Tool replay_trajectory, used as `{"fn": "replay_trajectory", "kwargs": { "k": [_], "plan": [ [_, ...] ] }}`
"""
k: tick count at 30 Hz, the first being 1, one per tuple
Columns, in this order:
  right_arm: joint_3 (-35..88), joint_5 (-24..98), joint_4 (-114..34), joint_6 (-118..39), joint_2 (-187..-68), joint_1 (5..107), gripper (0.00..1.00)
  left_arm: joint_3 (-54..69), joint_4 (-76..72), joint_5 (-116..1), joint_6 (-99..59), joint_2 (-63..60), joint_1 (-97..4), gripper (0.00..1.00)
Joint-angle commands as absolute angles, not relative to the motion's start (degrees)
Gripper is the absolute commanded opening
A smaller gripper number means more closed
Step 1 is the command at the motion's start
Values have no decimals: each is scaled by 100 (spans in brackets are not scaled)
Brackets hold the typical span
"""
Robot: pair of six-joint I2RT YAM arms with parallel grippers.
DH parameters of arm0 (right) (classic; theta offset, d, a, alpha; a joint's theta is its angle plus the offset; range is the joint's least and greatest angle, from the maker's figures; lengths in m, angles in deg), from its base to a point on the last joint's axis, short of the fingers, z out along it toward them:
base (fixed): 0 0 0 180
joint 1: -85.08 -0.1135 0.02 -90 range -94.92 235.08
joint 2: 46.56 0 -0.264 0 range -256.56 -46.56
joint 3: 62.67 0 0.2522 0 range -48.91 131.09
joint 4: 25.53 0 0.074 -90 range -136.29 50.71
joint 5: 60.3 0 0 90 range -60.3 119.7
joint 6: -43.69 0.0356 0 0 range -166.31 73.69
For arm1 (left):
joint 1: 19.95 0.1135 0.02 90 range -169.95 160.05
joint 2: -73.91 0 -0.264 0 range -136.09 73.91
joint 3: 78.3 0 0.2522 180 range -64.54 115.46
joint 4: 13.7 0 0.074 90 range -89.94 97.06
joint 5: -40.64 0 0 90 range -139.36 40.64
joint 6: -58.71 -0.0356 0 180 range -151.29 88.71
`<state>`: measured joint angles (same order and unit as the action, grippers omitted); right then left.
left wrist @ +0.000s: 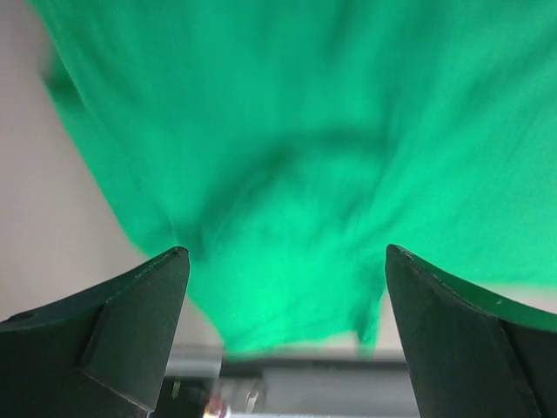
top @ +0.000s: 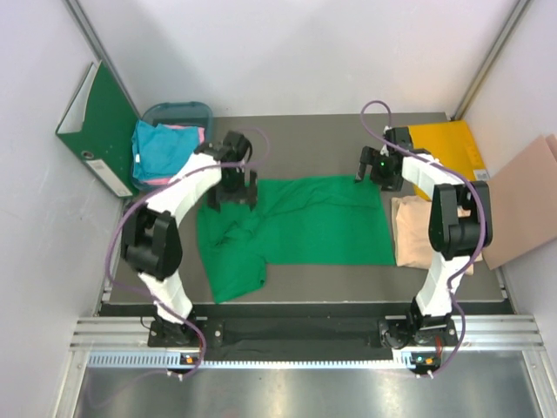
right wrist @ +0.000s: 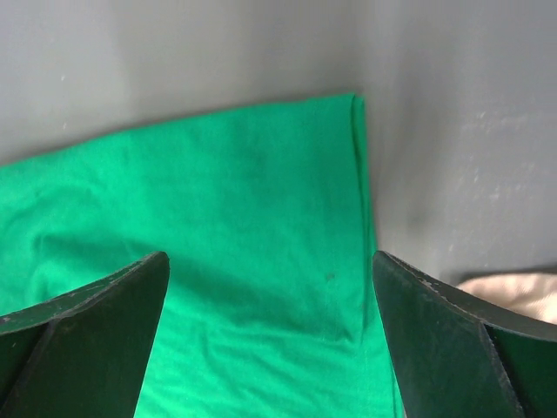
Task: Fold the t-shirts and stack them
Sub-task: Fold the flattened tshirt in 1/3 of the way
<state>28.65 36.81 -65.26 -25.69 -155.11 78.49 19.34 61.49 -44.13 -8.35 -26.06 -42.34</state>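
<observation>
A bright green t-shirt (top: 305,226) lies spread on the dark table, rumpled on its left side. My left gripper (top: 235,193) hovers open over the shirt's far left corner; the left wrist view shows green cloth (left wrist: 296,174) between and beyond its spread fingers. My right gripper (top: 369,174) is open over the shirt's far right corner (right wrist: 261,226), whose hem edge shows in the right wrist view. A folded beige-peach t-shirt (top: 416,231) lies to the right of the green one. Teal-blue (top: 165,150) and pink (top: 183,128) t-shirts sit in a bin.
A grey-blue bin (top: 178,111) stands at the back left. A green ring binder (top: 100,126) leans on the left wall. A yellow folder (top: 446,144) lies at the back right. A brown cardboard sheet (top: 526,196) leans at the right.
</observation>
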Motion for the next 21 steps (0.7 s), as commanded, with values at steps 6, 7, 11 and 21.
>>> {"fn": "replay_trajectory", "kwargs": {
  "k": [6, 7, 11, 21],
  "plan": [
    [3617, 3023, -6583, -2872, -16011, 7805, 100, 4294, 5903, -3934, -1055, -4948, -3806, 99],
    [3643, 2996, -6592, -2908, -16038, 7813, 100, 4443, 5956, -3943, -1055, -5245, -3779, 99],
    [3802, 2671, -6592, -2996, -16196, 7796, 99, 5321, 6263, -3890, -1037, -5889, -3612, 99],
    [4250, 3231, -6838, -2987, -16802, 7708, 41, 6036, 6659, -4171, -783, -6680, -3419, 35]
  ]
}}
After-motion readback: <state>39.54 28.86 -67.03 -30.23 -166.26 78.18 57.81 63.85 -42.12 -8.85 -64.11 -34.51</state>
